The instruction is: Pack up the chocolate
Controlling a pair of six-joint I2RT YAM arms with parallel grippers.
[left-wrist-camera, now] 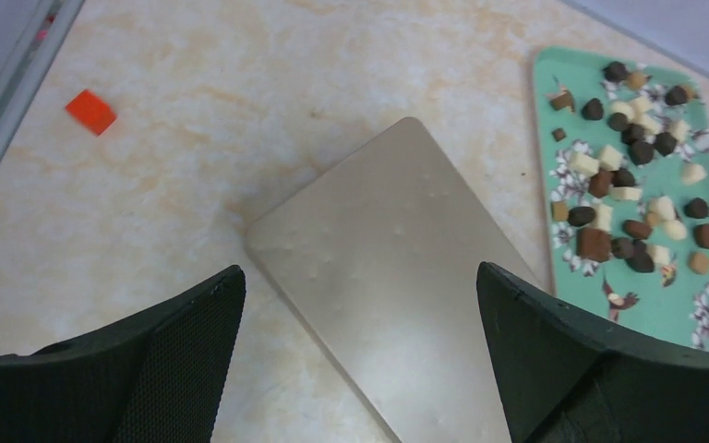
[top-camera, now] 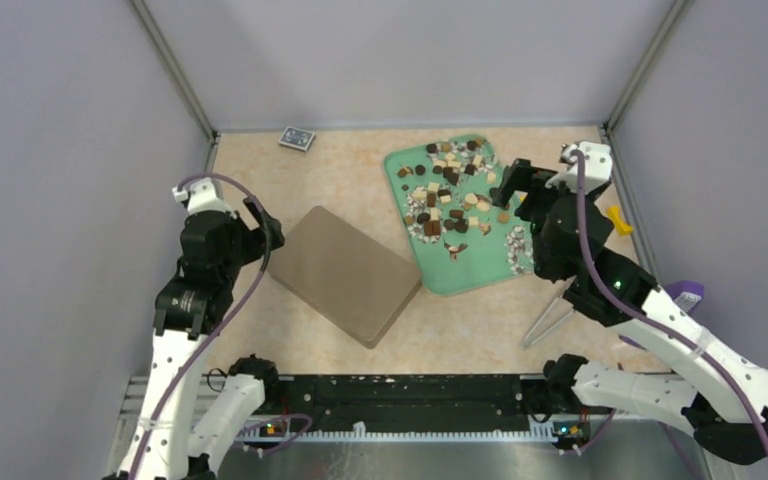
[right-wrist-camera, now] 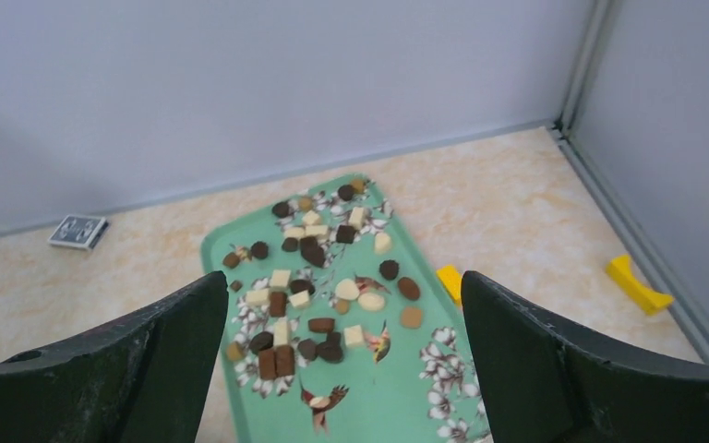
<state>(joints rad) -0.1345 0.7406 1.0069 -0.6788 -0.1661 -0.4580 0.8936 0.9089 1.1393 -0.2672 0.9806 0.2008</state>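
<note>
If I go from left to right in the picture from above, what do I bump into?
First the left hand → flat tan box → green tray with the chocolate → yellow block.

**Spread left gripper [left-wrist-camera: 360, 275] above a box [left-wrist-camera: 397, 268]**

Its jaws stand wide apart, nothing between them; the box, flat and tan, lies askew on the table [left-wrist-camera: 194, 101]; just beside it at right a green tray [left-wrist-camera: 683, 318] carries scattered chocolate [left-wrist-camera: 630, 198]; a red block [left-wrist-camera: 90, 112] lies far left.

Table [top-camera: 350, 160]: green tray [top-camera: 460, 272], tan slab [top-camera: 340, 272], maybe cards [top-camera: 297, 138]
</note>
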